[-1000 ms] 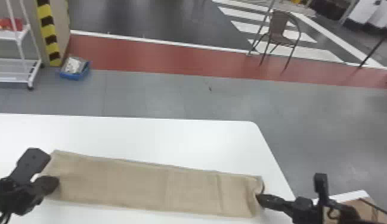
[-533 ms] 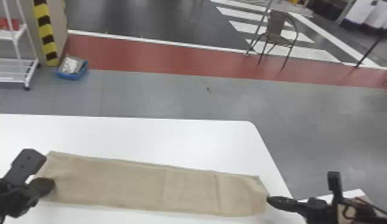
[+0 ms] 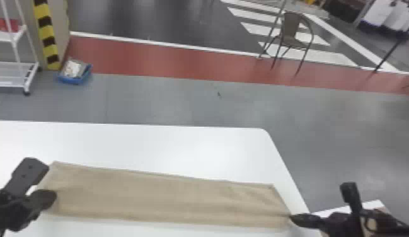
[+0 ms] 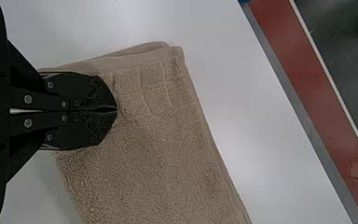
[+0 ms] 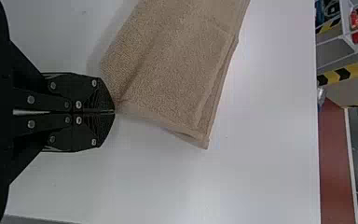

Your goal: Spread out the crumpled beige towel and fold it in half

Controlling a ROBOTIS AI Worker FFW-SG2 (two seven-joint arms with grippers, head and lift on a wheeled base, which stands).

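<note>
The beige towel (image 3: 162, 197) lies as a long, mostly flat strip on the white table. At its left end is my left gripper (image 3: 52, 198); in the left wrist view the left gripper (image 4: 115, 110) is shut on the towel (image 4: 154, 140), with small creases by the tips. My right gripper (image 3: 293, 216) holds the near corner of the right end. In the right wrist view the right gripper (image 5: 113, 112) is shut on a corner of the towel (image 5: 177, 70), and creases fan out from the pinch. Layered edges show at both ends.
The white table (image 3: 150, 141) extends beyond the towel to its far edge, and its right edge runs close by the right gripper. Past it on the floor are a chair (image 3: 291, 34), a blue bin (image 3: 75, 77) and a white rack (image 3: 16, 74).
My right gripper has moved right and slightly nearer, drawing the towel's near right corner outward; the curled right end has straightened into a slanted edge. The left gripper has stayed nearly in place.
</note>
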